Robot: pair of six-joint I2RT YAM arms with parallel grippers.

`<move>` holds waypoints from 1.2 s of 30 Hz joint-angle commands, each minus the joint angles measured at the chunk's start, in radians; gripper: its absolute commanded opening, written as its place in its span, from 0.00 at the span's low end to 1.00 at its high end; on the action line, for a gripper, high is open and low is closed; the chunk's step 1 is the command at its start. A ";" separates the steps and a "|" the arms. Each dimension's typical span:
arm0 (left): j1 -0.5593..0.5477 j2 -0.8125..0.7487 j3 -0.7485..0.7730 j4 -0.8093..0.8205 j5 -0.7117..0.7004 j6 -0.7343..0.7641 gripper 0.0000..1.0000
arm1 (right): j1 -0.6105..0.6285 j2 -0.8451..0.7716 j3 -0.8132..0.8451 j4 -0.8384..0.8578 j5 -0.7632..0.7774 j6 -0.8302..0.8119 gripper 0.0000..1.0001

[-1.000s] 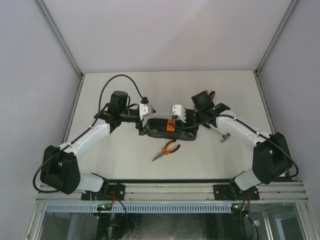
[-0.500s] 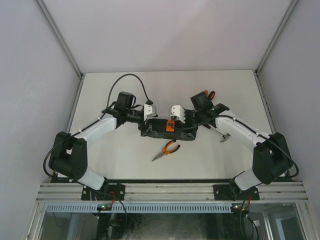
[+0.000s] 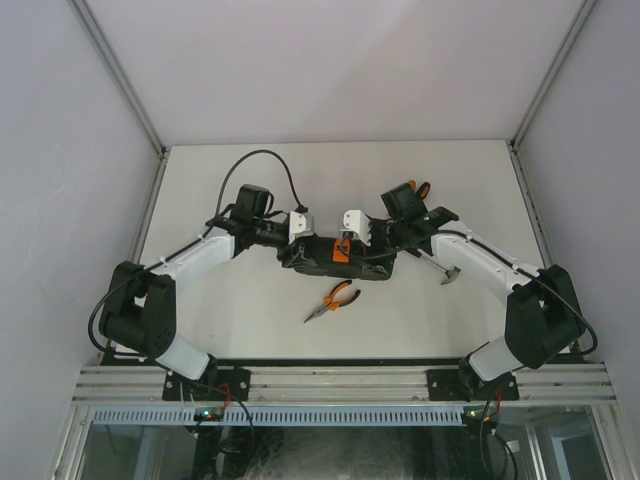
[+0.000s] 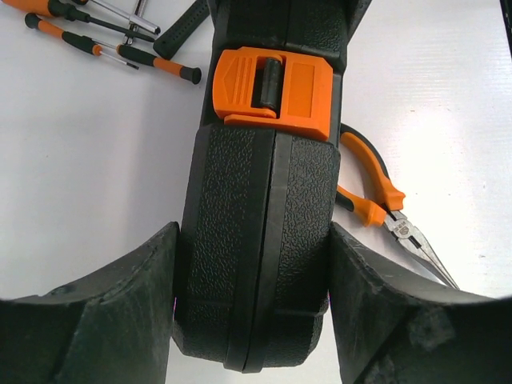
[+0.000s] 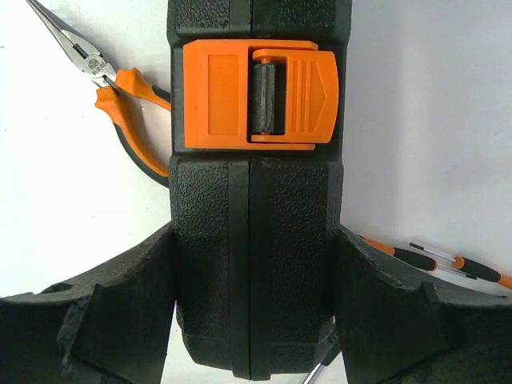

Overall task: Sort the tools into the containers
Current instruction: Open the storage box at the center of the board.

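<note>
Tool case (image 3: 335, 258) stands closed on its edge mid-worktop (image 3: 250, 180). The left pincer (image 4: 254, 312) is clamped on its left end and the right pincer (image 5: 254, 308) on its right end. Pliers (image 3: 333, 298) lie just in front.

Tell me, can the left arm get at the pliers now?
Probably not yet: the left jaws clamp the case, so it must release first. The pliers lie uncovered just beside the case.

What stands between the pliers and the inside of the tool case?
The tool case itself: its halves are shut, the orange latch across their seam. The pliers lie outside on the table beside it.
</note>
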 commanded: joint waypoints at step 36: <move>0.007 0.022 0.087 -0.051 -0.088 0.151 0.00 | -0.004 -0.080 0.022 0.346 -0.257 0.247 0.85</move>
